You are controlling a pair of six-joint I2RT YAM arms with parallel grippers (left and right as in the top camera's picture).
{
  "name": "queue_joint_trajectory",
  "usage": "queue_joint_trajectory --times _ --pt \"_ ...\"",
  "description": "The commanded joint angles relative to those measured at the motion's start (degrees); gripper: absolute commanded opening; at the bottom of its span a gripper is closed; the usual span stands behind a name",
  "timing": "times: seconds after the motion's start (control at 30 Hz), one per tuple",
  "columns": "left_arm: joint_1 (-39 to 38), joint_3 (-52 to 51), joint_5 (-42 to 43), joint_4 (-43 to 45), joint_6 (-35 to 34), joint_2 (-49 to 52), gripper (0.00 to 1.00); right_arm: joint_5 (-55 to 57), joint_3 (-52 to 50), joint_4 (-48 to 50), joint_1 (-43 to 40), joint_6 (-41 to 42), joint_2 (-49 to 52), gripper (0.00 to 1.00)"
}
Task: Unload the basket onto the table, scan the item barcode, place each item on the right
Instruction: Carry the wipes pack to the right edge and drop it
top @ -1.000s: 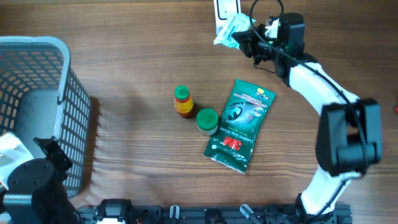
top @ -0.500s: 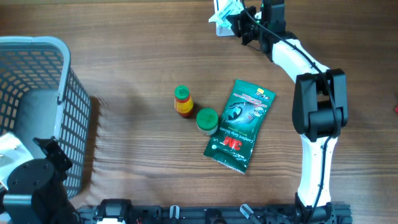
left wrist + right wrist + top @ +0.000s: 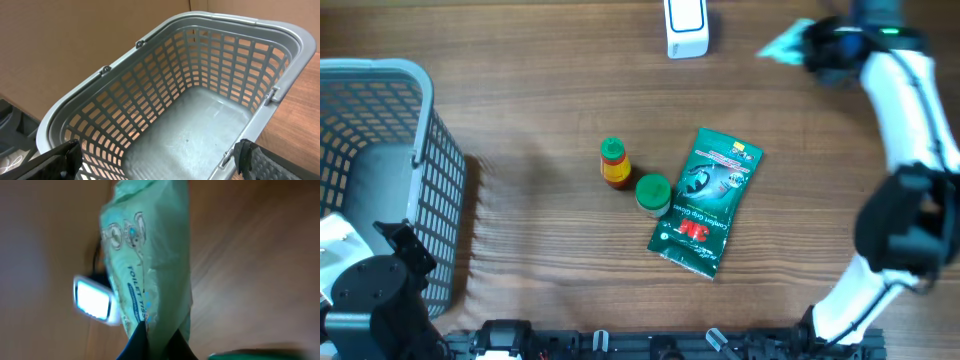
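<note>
The right gripper (image 3: 823, 47) is clamped on a pale green wipes pack (image 3: 782, 42), up at the far right corner of the surface (image 3: 540, 90). From the right wrist the pack fills the middle of the view, pinched at its lower end between the two dark fingers (image 3: 134, 341), with "TOILET" legible on its face; the picture is blurred. The pack sits to the right of the scanner (image 3: 686, 27) and well apart from it.

The left gripper (image 3: 155, 162) has its jaws spread wide, one finger at each bottom corner of its view, over the open basket (image 3: 380, 68) at the left edge of the surface. Nothing lies between the fingers.

Near the middle of the surface lies a dark green glove pack (image 3: 705, 200), flat and tilted. A jar (image 3: 653, 193) with a green lid stands just beside its left edge. A small bottle (image 3: 613, 163) with a green cap and a red and yellow body stands just beside the jar, up and to the left. The white scanner stands at the far edge, above these three.
</note>
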Motion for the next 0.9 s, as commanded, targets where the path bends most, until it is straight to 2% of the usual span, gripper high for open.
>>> queue_joint_trajectory --times 0.0,0.13,0.23,0.3,0.37,0.4,0.5,0.53,0.7,0.77,0.87 --pt "0.5 0.3 -0.7 0.1 0.4 0.0 1.0 12.2 0.1 -7.6 -10.0 -1.6 -2.1 0.05" --pt "0.5 0.3 -0.7 0.1 0.4 0.0 1.0 24.0 0.0 -8.3 -24.4 -1.7 0.0 0.04" --pt "0.5 0.3 -0.7 0.1 0.4 0.0 1.0 20.8 0.0 -2.4 -32.5 -9.2 4.8 0.05" --pt "0.5 0.3 -0.7 0.1 0.4 0.0 1.0 19.7 0.0 -1.7 -34.5 -9.4 8.3 0.05" --pt "0.5 0.3 -0.7 0.1 0.4 0.0 1.0 19.8 0.0 -1.7 -34.9 -11.3 9.6 0.04" --pt "0.5 0.3 -0.7 0.1 0.4 0.0 1.0 19.7 0.0 -1.6 -34.9 -12.6 9.6 0.09" --pt "0.5 0.3 -0.7 0.1 0.4 0.0 1.0 13.3 2.5 -1.6 -34.8 -20.3 8.1 0.44" --pt "0.5 0.3 -0.7 0.1 0.4 0.0 1.0 12.1 3.2 -1.9 -34.8 -21.3 7.5 0.47" --pt "0.5 0.3 -0.7 0.1 0.4 0.0 1.0 2.3 5.5 -6.7 -33.5 -21.4 -2.1 0.49" --pt "0.5 0.3 -0.7 0.1 0.4 0.0 1.0 -4.6 5.5 -11.2 -30.3 -21.4 -7.2 0.49" --pt "0.5 0.3 -0.7 0.1 0.4 0.0 1.0 -6.4 5.5 -16.1 -22.0 -22.8 -11.4 0.46"
